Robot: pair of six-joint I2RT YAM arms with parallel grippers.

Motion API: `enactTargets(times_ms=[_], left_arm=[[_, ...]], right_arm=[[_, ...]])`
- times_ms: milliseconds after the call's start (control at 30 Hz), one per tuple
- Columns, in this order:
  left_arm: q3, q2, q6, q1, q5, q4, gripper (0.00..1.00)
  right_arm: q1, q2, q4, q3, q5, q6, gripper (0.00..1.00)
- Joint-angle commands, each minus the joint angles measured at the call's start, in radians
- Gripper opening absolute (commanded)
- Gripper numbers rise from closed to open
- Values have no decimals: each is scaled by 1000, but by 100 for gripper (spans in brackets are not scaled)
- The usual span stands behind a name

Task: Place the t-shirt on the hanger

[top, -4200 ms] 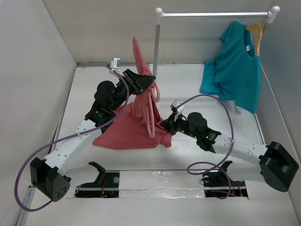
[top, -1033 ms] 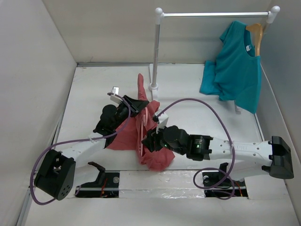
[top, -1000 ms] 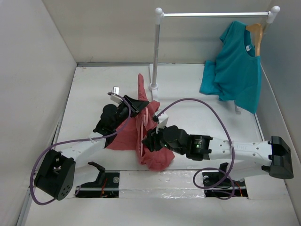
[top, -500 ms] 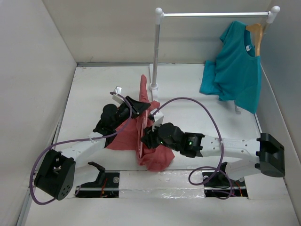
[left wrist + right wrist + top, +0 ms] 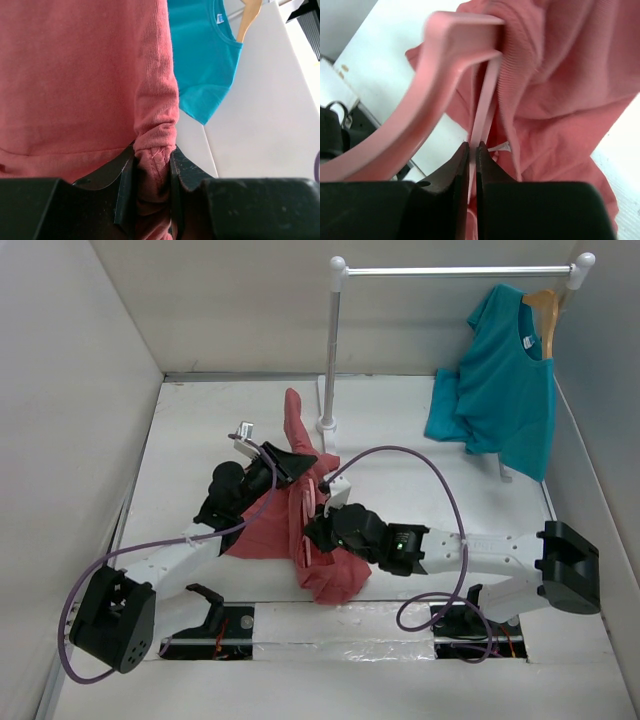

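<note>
Pinches a thin bar of the hanger (image 5: 447,70) in the right gripper (image 5: 473,152). Touches the bunched t-shirt (image 5: 560,75) near the top.

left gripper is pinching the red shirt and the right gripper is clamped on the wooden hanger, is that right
Not quite. The right gripper is clamped on the thin pink hanger, as the right wrist view shows. The wooden hanger is up on the rack, carrying the teal t-shirt. The left gripper does pinch the red t-shirt.
</note>
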Motion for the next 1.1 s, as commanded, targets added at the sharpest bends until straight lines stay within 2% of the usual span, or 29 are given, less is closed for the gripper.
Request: enactTargets(times_ms=[0,67,100,167,267,300,400,467,600,667,700,800,833,933,1067], left_arm=[[14,-48,-46,-15,39,39,0],[-3,-55,-60,-15,30,48,0],[-2,-58,-66,-15,26,50,0],[1,-54,-66,-15,36,44,0],[-17,-57,-88,-15,36,65,0],[-16,-54,-98,-15,36,70,0],[-6,-55,-100,-15,39,47,0],[-20,-63,-111,-15,39,61,0],[10,-71,-65,-15,23,-16,2],[23,-83,-33,-15,-10,-54,13],[27,-87,-14,-15,-23,-70,25],[92,-98,79,-15,-87,-190,41],[101,-101,96,-15,-99,-208,51],[113,-114,130,-15,-148,-231,62],[150,-133,190,-2,-229,-295,65]], right_arm=[[-5,-29,7,-28,151,19,6],[7,-32,0,-34,220,24,12],[7,-35,-29,-33,239,39,25],[7,-39,-25,-40,270,44,31],[7,-37,7,-47,308,24,29],[7,-39,15,-47,319,22,23],[7,-36,82,-59,339,-7,14],[7,-26,93,-53,345,-17,1],[7,-55,111,-70,321,-46,0],[7,-89,93,-77,296,-56,0],[7,-135,60,-91,290,-59,0],[-7,-247,12,-119,204,-66,0],[-17,-271,-2,-135,181,-73,0],[-17,-351,-60,-146,141,-80,0],[-36,-423,-85,-165,66,-97,0]])
